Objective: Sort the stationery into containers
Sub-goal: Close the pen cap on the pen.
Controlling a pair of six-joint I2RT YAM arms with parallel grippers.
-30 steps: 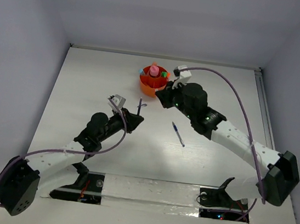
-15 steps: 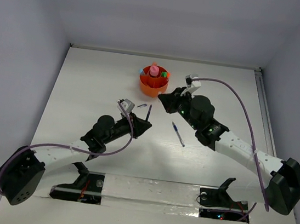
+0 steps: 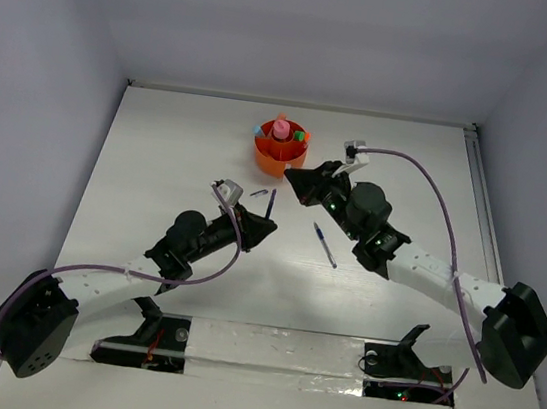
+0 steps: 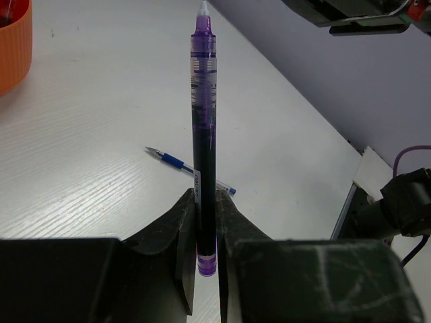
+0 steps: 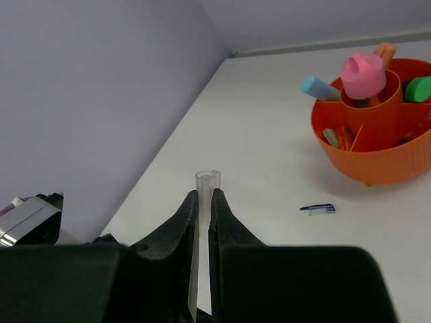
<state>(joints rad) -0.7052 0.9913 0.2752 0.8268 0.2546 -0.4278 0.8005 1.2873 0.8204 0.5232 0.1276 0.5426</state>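
Short of the orange cup (image 3: 273,164), the left hand (image 4: 205,202) is clamped on a purple pen (image 4: 204,128), tip raised. The right hand (image 5: 204,202), beside the cup, pinches a clear cap (image 5: 207,179), likely meant for that pen.

Light falls evenly from overhead, bright and soft, so the white table (image 3: 158,159) glows and the arms lay only faint grey shadows on it. The glossy strip (image 3: 274,351) along its near edge catches a dull sheen. Up close, the slim purple pen (image 4: 204,134) shows crisp, while the left gripper (image 4: 205,198) clamped on it is dark and blurry. The right gripper (image 5: 204,195) is equally murky. Its pinched clear plastic tube (image 5: 207,180) nearly melts into the table, though the round orange plastic cup (image 5: 377,141) looks sharp and vivid.
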